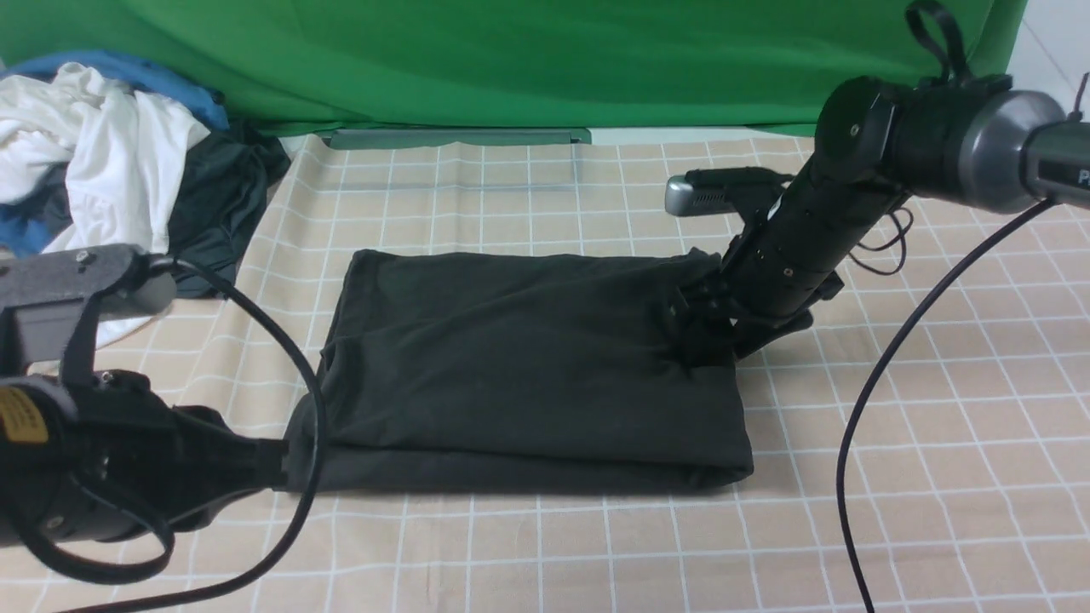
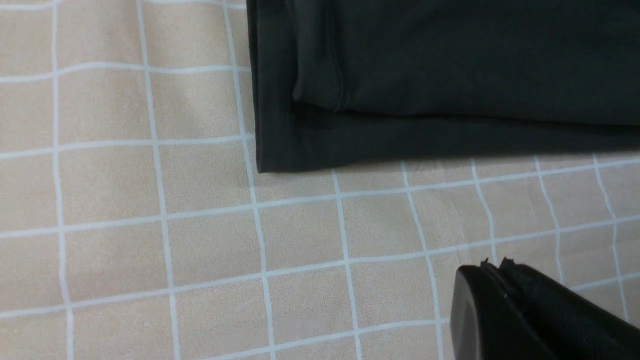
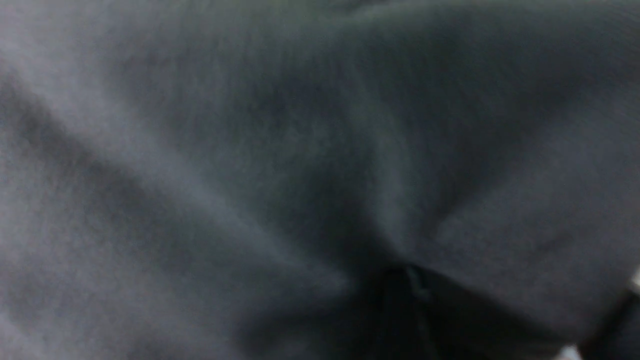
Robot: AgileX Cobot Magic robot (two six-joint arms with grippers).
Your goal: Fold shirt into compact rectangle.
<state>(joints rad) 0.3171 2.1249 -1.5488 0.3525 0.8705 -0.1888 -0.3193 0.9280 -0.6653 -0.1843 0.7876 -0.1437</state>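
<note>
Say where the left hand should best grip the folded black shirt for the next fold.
Probably the shirt's near-left corner, approached from the robot's left, low along the checked cloth. There the layers end in a flat, exposed edge, near the shut left hand.

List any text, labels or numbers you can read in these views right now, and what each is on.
"P": one white letter on the right arm's grey link, cut off by the edge of the front view.
Yellow sticker on the left arm: dark print, too small to read.
Shirt: no print or neck label showing in any view.
Nothing else legible.
</note>
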